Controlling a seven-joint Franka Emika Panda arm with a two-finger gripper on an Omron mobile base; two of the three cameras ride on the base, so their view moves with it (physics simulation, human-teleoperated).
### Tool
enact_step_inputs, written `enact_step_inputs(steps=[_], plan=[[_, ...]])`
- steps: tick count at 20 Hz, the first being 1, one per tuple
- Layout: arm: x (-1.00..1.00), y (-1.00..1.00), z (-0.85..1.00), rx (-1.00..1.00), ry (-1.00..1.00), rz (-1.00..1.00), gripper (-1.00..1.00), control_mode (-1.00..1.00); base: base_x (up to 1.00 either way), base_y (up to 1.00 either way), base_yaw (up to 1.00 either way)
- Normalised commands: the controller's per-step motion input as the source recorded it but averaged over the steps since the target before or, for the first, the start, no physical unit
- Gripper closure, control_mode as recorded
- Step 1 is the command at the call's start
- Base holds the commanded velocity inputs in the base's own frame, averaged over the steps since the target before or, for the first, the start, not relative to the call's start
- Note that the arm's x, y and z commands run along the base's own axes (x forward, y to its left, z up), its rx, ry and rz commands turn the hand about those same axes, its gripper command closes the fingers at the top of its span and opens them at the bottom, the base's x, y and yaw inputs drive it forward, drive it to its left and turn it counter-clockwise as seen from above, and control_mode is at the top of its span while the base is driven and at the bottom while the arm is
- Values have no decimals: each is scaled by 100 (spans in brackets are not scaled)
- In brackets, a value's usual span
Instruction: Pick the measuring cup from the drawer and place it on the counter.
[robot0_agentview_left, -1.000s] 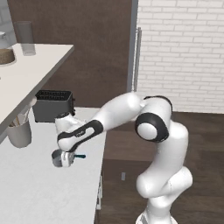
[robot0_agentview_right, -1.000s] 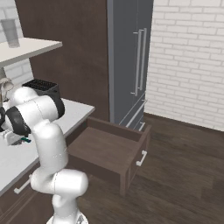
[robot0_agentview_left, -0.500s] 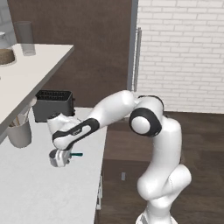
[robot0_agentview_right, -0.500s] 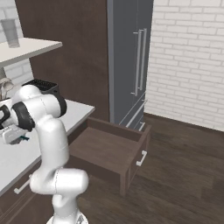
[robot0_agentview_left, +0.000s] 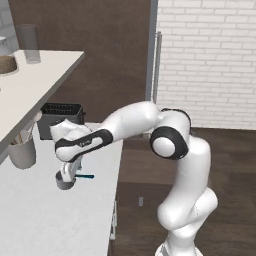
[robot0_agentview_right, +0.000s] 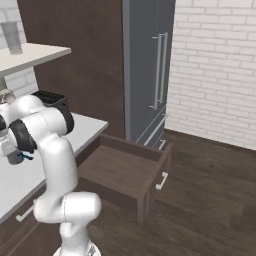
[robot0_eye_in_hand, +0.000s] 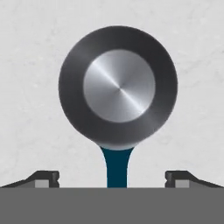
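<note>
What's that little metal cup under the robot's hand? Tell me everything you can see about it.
The measuring cup is small, round and grey, metal by its look, with a brushed, shiny bottom inside and darker walls. A thin, straight teal-blue handle sticks out from its side. It looks empty and stands upright on the light counter, near the front edge. The gripper is right above it, jaws open either side of the handle, apparently not touching it.

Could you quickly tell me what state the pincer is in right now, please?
Pincer: open, holding nothing; its fingertips stand clear on either side of the measuring cup's teal handle, cup resting on the counter.
</note>
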Motion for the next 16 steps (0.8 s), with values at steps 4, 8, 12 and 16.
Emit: enact_step_inputs(steps=[4, 8, 12, 16], plan=[[-40, -55, 67, 10, -8, 0, -100, -100, 0, 0, 0], [-51, -100, 44, 19, -4, 0, -100, -100, 0, 0, 0], [-51, -100, 25, 23, -2, 0, -100, -100, 0, 0, 0], [-45, -100, 30, 20, -2, 0, -100, -100, 0, 0, 0]])
